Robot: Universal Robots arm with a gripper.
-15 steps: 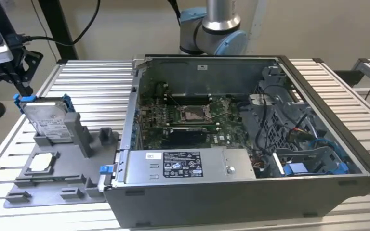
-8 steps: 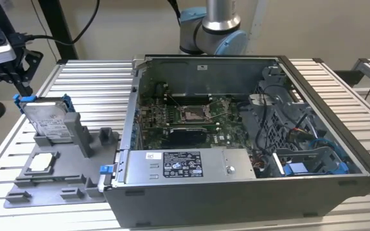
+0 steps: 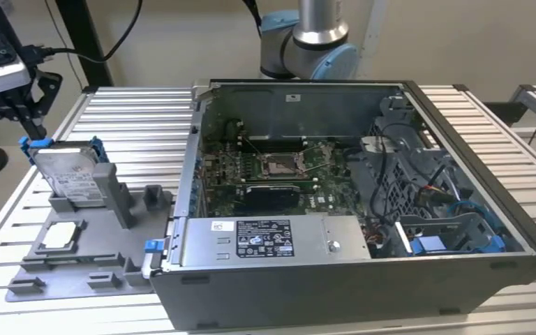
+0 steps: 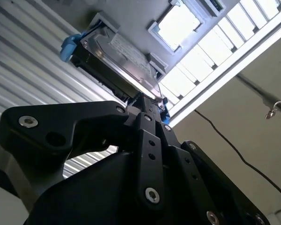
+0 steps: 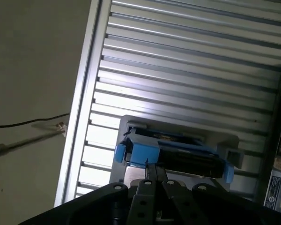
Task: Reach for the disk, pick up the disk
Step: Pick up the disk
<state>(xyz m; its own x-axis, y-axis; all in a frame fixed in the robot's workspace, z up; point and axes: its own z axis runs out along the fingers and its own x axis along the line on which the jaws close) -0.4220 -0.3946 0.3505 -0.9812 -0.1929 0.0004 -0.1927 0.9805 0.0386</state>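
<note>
The disk (image 3: 68, 174) is a silver hard drive with a white label and a blue carrier frame. It stands on edge in a grey holder (image 3: 114, 199) at the exterior view's left. My gripper (image 3: 35, 134) comes down from above onto the disk's top far corner, with its black fingers drawn together on the blue frame. In the second wrist view the fingers meet at the gripper's tip (image 4: 147, 101), against the edge of the disk (image 4: 122, 56). In the first wrist view the gripper (image 5: 152, 168) touches the blue frame of the disk (image 5: 178, 152).
The holder belongs to a grey fixture plate (image 3: 82, 276) that also carries a small white-topped chip (image 3: 61, 235). An open computer case (image 3: 343, 279) stands right beside the plate. All of it rests on a slatted metal table (image 3: 137, 118). The arm's base (image 3: 310, 42) rises behind the case.
</note>
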